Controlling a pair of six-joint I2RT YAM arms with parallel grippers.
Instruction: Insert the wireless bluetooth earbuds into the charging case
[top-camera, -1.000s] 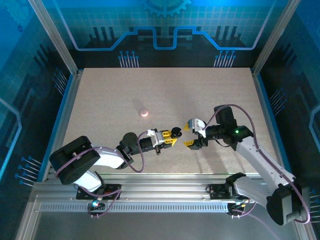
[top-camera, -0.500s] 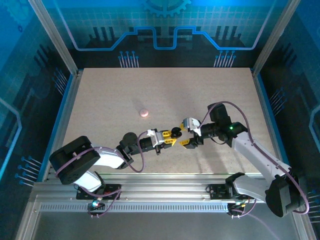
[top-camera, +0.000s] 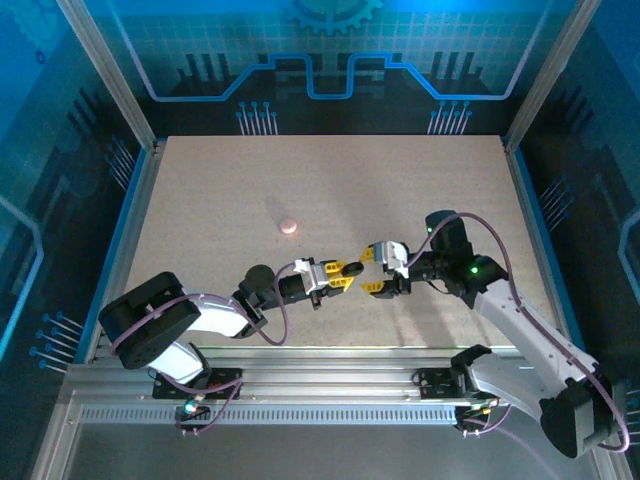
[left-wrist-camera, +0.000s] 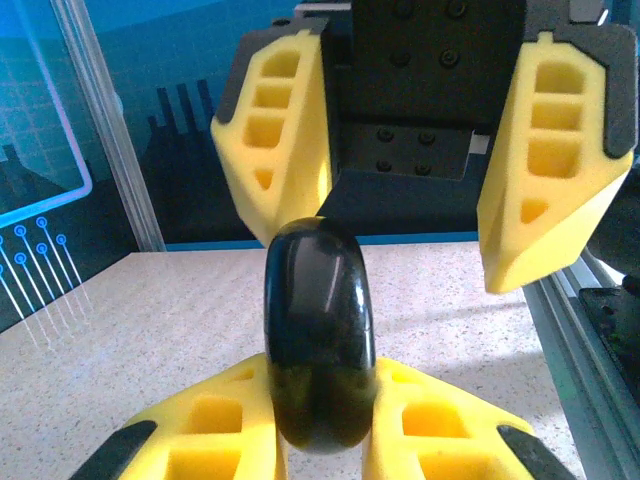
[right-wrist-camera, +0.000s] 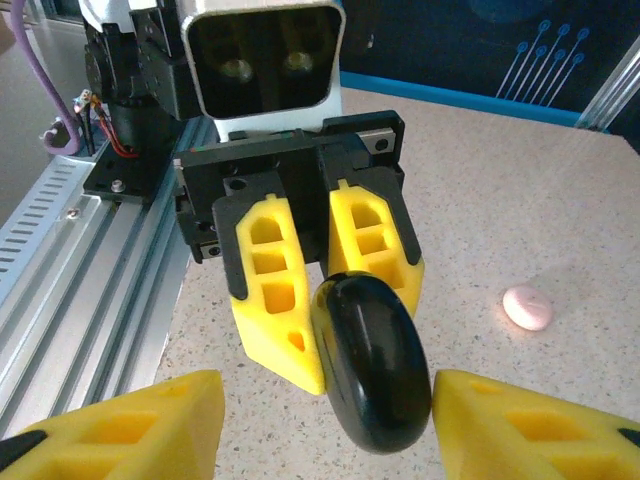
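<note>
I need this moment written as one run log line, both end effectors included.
left end effector: shut on black case | right end effector: open, fingers either side of case | pink puck: on table, apart

We see white shells (top-camera: 215, 318) over black joints (top-camera: 258, 280) on both arms. Purple cables (right-wrist-camera: 30, 70) trail behind the left gripper (top-camera: 345, 271) and right gripper (top-camera: 376, 270), whose yellow finger pads (right-wrist-camera: 300, 350) (hollow-celled) front screw-studded black mounts (left-wrist-camera: 420, 100).
</note>
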